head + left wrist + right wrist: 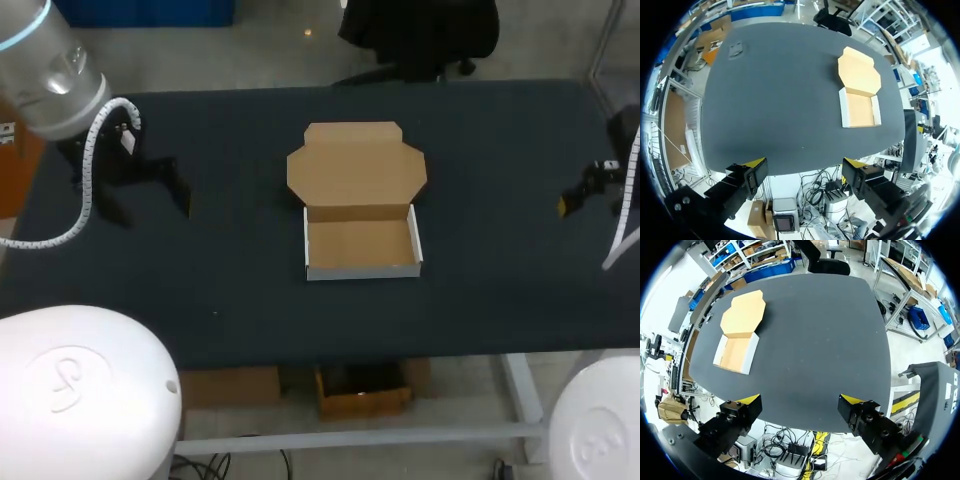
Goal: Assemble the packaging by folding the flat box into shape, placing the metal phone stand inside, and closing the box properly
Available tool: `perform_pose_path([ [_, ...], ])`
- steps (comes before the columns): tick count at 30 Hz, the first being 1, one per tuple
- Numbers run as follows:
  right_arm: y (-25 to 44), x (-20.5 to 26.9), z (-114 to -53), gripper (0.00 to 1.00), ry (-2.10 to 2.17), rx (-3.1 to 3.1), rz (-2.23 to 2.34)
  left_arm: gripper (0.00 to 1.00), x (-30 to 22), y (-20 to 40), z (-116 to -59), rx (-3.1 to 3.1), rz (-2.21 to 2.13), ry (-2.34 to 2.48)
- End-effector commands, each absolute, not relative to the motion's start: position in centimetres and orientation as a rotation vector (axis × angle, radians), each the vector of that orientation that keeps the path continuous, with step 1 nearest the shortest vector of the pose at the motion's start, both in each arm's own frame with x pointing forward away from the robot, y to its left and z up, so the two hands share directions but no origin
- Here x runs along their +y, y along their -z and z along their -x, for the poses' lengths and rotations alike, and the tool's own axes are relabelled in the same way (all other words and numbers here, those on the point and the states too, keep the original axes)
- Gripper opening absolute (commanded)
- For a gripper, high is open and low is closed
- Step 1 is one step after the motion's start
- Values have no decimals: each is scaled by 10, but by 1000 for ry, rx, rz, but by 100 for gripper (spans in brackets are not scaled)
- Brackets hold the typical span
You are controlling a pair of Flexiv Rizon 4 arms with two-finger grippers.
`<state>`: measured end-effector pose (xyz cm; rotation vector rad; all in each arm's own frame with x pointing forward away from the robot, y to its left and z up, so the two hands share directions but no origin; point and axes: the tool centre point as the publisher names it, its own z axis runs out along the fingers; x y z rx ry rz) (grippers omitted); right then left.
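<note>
A robotics lab; my left arm (pixel 55 75) and right arm (pixel 625 135) flank a black worktable (pixel 230 290).

So the box (pixel 362 245) is sitting around the middle of the table (pixel 250 290), with its lid (pixel 357 165) lying flat behind it on the far side. My left gripper (pixel 150 200) is hanging well off to the box's left and my right gripper (pixel 577 200) well off to its right. A small object (pixel 735 48) is lying near the far left corner.
</note>
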<state>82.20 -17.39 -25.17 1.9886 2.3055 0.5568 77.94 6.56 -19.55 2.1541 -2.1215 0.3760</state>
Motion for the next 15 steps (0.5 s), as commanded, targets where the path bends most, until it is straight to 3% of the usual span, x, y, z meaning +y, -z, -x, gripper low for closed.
perform_pose_path([
  [1, 247, -177, -823, 100, -541, 2312, -2001, 100, 59, 189, -782, -2126, -2183, -333],
  [15, 245, -182, -824, 100, -475, 2300, -2044, 100, 63, 182, -784, -2101, -2249, -312],
])
